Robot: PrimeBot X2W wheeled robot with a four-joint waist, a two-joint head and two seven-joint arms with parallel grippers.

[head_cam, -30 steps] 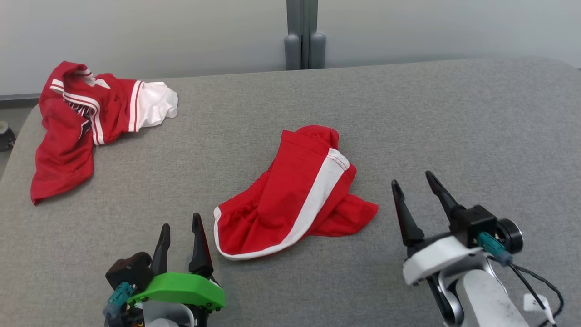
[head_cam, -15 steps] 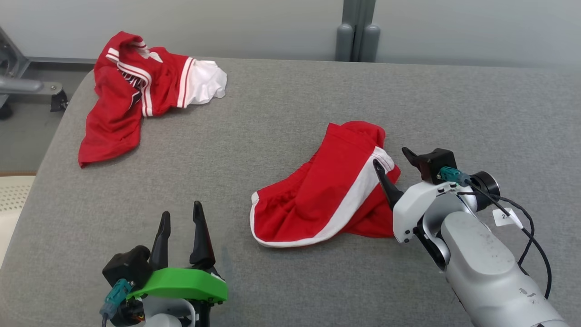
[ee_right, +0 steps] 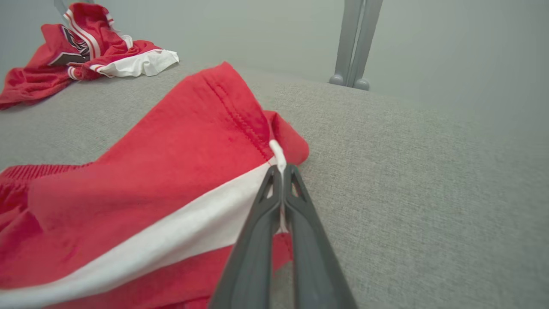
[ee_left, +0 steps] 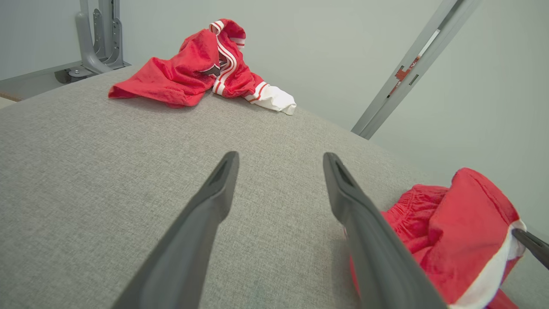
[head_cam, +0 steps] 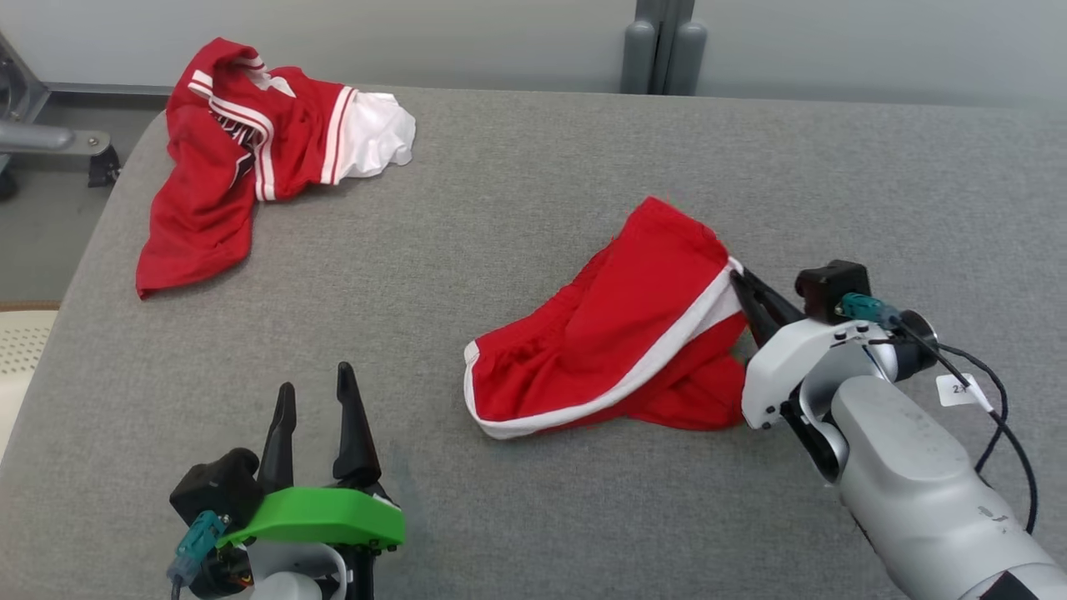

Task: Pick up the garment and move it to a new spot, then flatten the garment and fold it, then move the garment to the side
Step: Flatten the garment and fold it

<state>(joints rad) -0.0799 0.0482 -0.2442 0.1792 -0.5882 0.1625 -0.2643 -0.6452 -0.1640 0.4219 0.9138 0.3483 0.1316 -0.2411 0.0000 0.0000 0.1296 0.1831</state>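
Though vague overhead — wrist-close, right gripper (ee_right: 281, 169) clamped on garment (ee_right: 171, 163) stripe (ee_right: 171, 235); left gripper (ee_left: 279, 155) apart.

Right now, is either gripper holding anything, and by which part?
The right gripper is shut on the red shorts, pinching the leg hem where the white stripe ends. The left gripper is open and holds nothing.
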